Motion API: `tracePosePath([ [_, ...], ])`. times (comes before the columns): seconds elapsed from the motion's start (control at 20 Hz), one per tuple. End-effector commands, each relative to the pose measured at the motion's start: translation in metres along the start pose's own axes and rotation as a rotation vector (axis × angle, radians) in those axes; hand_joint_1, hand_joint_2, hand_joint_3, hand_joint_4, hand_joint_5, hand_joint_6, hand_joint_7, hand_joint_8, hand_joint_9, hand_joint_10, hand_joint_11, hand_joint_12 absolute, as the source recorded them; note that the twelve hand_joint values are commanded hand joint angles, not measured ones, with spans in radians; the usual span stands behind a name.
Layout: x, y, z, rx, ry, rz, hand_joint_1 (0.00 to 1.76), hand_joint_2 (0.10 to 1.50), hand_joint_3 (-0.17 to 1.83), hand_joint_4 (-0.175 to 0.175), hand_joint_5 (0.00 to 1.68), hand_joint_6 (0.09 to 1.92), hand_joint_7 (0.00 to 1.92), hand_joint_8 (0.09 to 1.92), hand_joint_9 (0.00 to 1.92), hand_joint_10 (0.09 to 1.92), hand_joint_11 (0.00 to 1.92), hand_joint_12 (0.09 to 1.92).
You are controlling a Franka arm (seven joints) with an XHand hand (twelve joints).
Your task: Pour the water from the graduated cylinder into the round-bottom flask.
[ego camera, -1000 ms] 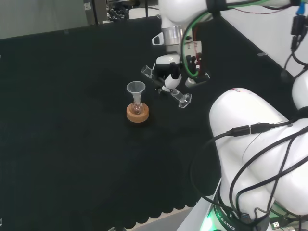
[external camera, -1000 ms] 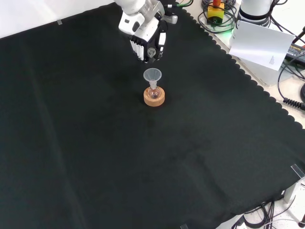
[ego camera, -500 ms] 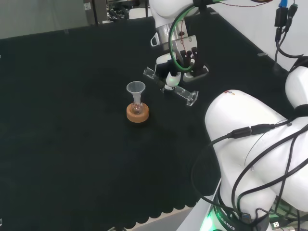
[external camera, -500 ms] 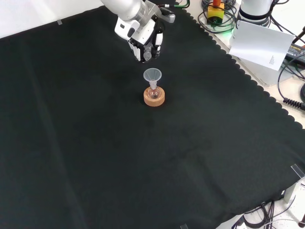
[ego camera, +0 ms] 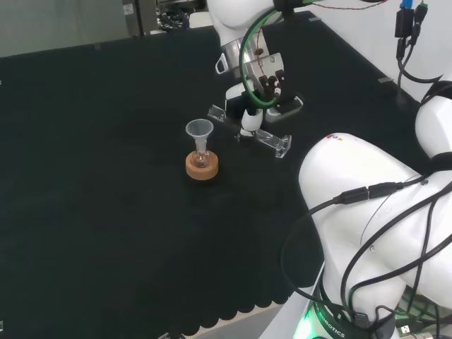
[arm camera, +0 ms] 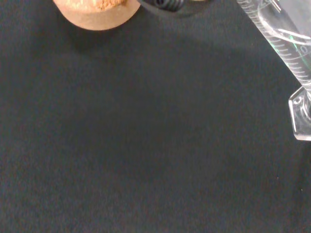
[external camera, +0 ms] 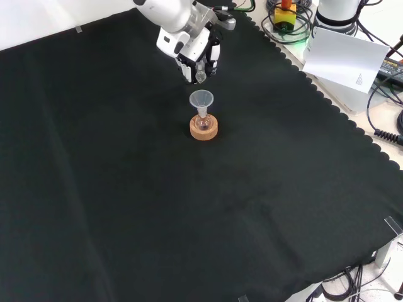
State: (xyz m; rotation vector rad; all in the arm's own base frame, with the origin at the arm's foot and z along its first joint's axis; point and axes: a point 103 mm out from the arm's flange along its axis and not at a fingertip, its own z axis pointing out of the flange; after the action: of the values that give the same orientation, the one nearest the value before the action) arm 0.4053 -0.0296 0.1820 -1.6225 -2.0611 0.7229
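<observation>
My hand (ego camera: 248,113) grips the cylinder (ego camera: 263,135), tipped nearly level, just right of the funnel (ego camera: 199,129) in the head view. The flask (ego camera: 202,159) sits below it in a cork ring (ego camera: 202,167). I should bring the spout over the funnel's mouth without knocking it; nothing else stands on the table (ego camera: 106,212).

— What sits around the wide black cloth (external camera: 126,189) with the scalloped edge?
— In the front view, just past the cloth's far right corner, a yellow box with a red top (external camera: 284,11) stands among looped black cables (external camera: 301,31).
— Anything else off that cloth?
— A tilted white sheet with small print (external camera: 343,58), just off the cloth's right edge. Nearer along the same edge lies a coiled black cord (external camera: 385,134).
</observation>
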Motion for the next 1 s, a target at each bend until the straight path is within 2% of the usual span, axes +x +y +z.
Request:
tracePosePath([
  [0.05, 0.009, -0.005, -0.001, 0.033, -0.067, 0.022, 1.25, 1.08, -0.02, 0.026, 1.06, 0.96, 1.13, 0.74, 1.38, 0.15, 1.17, 0.74],
  [0.3, 0.016, -0.008, 0.000, 0.063, -0.121, 0.053, 1.25, 1.08, -0.02, 0.026, 1.06, 0.96, 1.12, 0.74, 1.38, 0.15, 1.16, 0.74],
  [0.85, 0.020, -0.009, -0.003, 0.128, -0.187, 0.137, 1.25, 1.08, -0.02, 0.027, 1.06, 0.96, 1.12, 0.74, 1.37, 0.15, 1.16, 0.74],
  [1.0, 0.019, -0.009, -0.006, 0.127, -0.194, 0.150, 1.24, 1.08, -0.02, 0.027, 1.06, 0.96, 1.12, 0.74, 1.37, 0.15, 1.16, 0.74],
])
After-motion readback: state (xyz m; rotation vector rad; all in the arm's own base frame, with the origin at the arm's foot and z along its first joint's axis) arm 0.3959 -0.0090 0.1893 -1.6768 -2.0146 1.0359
